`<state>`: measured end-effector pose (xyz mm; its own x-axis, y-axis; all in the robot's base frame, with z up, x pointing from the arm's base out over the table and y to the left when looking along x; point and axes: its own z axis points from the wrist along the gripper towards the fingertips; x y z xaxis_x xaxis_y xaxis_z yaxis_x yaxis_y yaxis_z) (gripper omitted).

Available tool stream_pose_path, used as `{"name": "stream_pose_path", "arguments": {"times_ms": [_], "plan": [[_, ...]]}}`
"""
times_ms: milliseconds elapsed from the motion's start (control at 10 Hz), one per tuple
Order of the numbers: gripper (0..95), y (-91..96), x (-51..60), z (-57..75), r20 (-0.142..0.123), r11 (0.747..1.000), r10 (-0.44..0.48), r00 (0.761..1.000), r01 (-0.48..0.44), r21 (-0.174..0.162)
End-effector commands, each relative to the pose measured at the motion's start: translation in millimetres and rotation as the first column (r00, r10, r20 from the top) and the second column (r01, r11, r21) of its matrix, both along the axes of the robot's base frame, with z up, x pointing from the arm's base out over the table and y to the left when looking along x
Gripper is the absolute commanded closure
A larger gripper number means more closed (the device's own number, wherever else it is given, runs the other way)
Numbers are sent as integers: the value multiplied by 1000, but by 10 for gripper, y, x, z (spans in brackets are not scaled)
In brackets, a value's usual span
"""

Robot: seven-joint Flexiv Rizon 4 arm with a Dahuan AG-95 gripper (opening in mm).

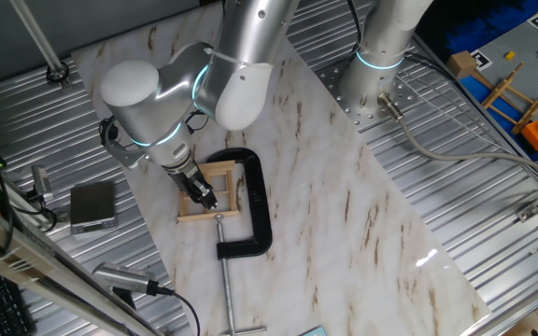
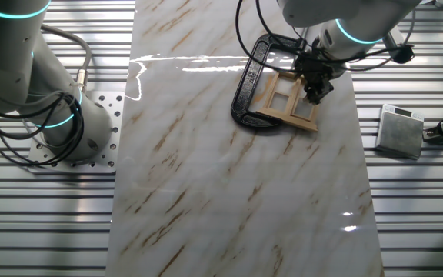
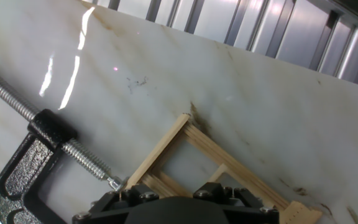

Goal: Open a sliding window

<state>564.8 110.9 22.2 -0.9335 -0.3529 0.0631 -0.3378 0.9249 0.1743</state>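
Observation:
The sliding window [image 1: 205, 217] is a small light wooden frame with thin crossbars, lying flat on the marble table top [image 1: 344, 215]. A black C-clamp [image 1: 255, 201] grips its right side. My gripper [image 1: 201, 196] points down into the frame, fingertips at or between the crossbars. In the other fixed view the gripper [image 2: 314, 94] sits over the window's [image 2: 271, 98] right half. The hand view shows a corner of the window [image 3: 166, 146] and the clamp's screw [image 3: 82, 155]; my gripper's body [image 3: 173, 210] hides the fingertips there. I cannot tell how the jaws stand.
A grey box [image 1: 93, 205] lies left of the marble slab on the ribbed metal bench. A second arm's base [image 1: 381, 65] stands at the back right. A wooden rack toy [image 1: 512, 93] with blue and orange pieces sits far right. The clamp's long handle [image 1: 229, 289] runs toward the front edge.

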Motion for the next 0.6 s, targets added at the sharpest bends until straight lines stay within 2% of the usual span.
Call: {"name": "stream_pose_path", "arguments": {"times_ms": [100, 600], "plan": [[380, -7, -9, -1, 0, 1000, -7, 1000, 7, -13], [380, -20, 1, -30, -2, 1000, -19, 1000, 19, -7]]}}
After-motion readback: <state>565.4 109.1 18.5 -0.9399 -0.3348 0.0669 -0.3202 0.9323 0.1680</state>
